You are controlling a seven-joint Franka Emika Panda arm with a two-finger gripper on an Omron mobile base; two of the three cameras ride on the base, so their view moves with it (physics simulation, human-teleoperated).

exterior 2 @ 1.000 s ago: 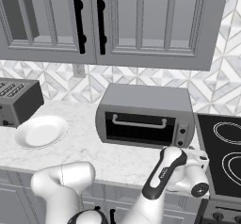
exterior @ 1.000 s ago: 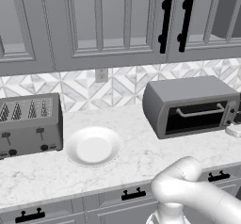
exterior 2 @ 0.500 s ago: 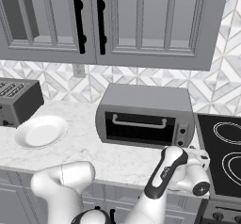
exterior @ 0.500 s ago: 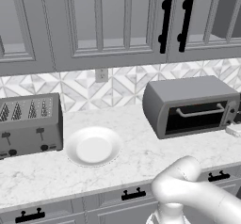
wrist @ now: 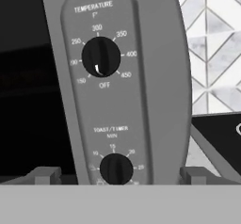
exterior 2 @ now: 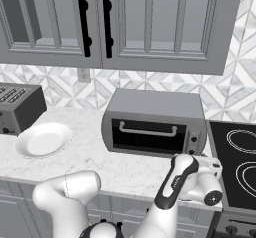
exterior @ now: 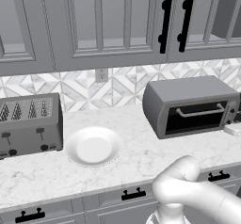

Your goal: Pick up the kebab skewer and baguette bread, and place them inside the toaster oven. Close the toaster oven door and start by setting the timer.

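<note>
The toaster oven (exterior: 188, 93) (exterior 2: 155, 106) stands on the counter with its dark glass door (exterior: 195, 118) (exterior 2: 148, 136) shut. My gripper (wrist: 117, 175) is open and close to the oven's knob panel (wrist: 117, 96). Its fingertips (wrist: 44, 174) straddle the timer knob (wrist: 116, 169) without touching it. The temperature knob (wrist: 100, 56) sits above. In the right base view my white hand (exterior 2: 204, 179) hangs low before the oven's right end. The kebab skewer and the baguette bread are hidden.
A white plate (exterior: 93, 146) (exterior 2: 44, 139) lies bare on the marble counter, left of the oven. A slotted grey toaster (exterior: 29, 124) (exterior 2: 17, 107) stands at the far left. A black stovetop (exterior 2: 239, 162) adjoins the oven's right side. Cabinets hang overhead.
My hand has crept very slightly closer to the knob panel. The oven, plate and toaster are unmoved.
</note>
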